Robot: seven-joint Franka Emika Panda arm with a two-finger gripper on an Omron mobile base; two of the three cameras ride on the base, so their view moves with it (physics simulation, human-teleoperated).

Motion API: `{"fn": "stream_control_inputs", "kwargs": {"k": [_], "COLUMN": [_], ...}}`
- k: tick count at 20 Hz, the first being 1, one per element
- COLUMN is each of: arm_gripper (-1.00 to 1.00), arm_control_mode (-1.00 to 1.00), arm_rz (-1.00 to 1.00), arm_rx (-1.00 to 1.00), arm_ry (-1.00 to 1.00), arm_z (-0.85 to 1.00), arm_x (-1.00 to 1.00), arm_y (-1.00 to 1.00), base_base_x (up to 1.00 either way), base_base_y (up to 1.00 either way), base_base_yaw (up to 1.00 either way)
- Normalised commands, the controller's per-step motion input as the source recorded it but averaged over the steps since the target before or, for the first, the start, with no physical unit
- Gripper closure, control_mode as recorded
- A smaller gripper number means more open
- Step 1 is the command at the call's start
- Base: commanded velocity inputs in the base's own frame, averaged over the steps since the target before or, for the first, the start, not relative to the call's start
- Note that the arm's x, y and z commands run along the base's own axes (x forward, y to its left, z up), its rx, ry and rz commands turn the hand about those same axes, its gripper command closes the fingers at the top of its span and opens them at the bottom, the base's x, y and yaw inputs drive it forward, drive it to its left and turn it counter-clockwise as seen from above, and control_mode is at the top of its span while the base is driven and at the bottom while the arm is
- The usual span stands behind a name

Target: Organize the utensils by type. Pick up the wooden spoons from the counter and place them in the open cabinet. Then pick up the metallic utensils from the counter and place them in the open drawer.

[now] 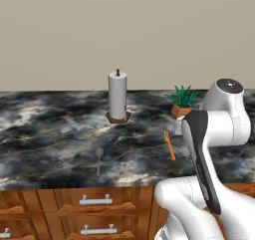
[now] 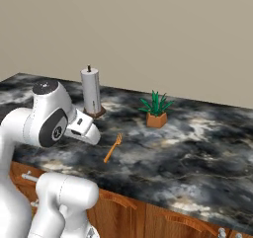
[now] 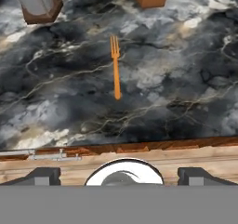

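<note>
Below your wide-open gripper [image 3: 119,174], the thin wooden fork [image 3: 115,67] lies flat on the bench [image 3: 186,88]; your fingertips could skid off it.

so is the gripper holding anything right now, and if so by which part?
Nothing is held. The gripper is open and hovers above the counter; the wooden fork lies flat ahead of it, untouched.
</note>
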Motion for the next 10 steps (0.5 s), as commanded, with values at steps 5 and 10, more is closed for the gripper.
{"fn": "stream_control_inputs", "kwargs": {"k": [5, 10], "arm_gripper": [-1.00, -1.00], "arm_control_mode": [-1.00, -1.00], "arm_rz": [0.04, 0.04], "arm_rx": [-0.04, -0.10], "arm_ry": [0.21, 0.07], "arm_z": [-0.44, -0.54], "arm_x": [0.52, 0.26], "arm_y": [-0.16, -0.05], "base_base_x": [0.00, 0.00], "base_base_y": [0.00, 0.00], "base_base_yaw": [0.00, 0.00]}}
